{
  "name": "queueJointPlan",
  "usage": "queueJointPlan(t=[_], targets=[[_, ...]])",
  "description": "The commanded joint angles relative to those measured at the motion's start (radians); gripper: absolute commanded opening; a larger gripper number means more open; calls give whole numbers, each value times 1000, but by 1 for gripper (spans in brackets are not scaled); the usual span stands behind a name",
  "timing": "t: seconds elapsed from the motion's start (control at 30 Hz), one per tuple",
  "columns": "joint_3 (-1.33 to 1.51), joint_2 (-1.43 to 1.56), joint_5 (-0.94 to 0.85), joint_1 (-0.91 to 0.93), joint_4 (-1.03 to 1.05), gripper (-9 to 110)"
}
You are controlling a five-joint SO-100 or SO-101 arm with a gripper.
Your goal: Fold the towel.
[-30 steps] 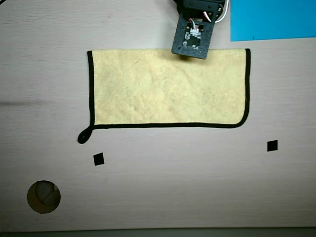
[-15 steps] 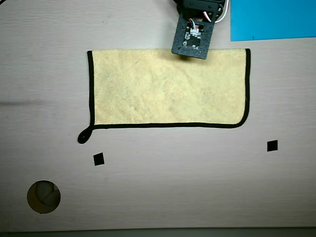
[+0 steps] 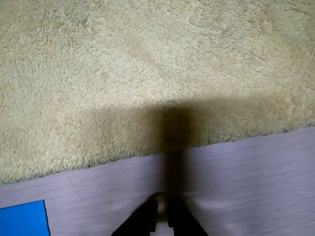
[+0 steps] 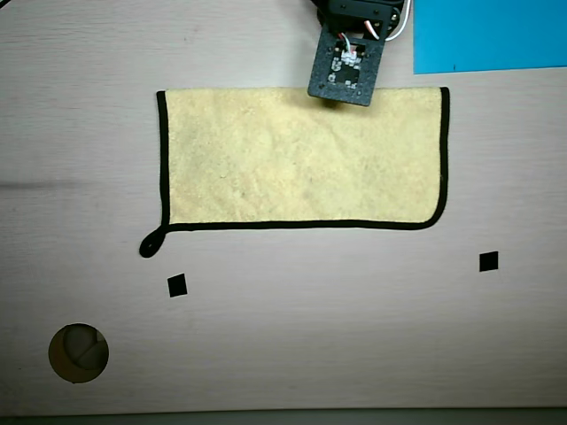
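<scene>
The table (image 4: 283,354), pale wood, fills the overhead view. On it the yellow towel (image 4: 301,159) lies flat in the upper middle of the frame, its long axis going left to right, with a black border on 3 sides and a small loop (image 4: 151,244) at its lower left corner. A blue sheet (image 4: 487,35) sits in the upper right corner. The gripper (image 3: 162,209) is at the towel's upper edge in the overhead view; in the wrist view its 2 dark fingers are at the bottom centre, over bare table, nearly together and grasping nothing. The towel edge lies just ahead of the fingers, running across them, so I think the next move is forward to that edge.
</scene>
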Motion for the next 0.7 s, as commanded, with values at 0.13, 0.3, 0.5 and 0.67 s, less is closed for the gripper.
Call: queueJointPlan(t=[0.13,0.3,0.5,0.67], targets=[[41,2,-15,5,5,0],[41,2,-15,11,5,0],[41,2,-15,5,5,2],[41,-3,38,9,-2,0]])
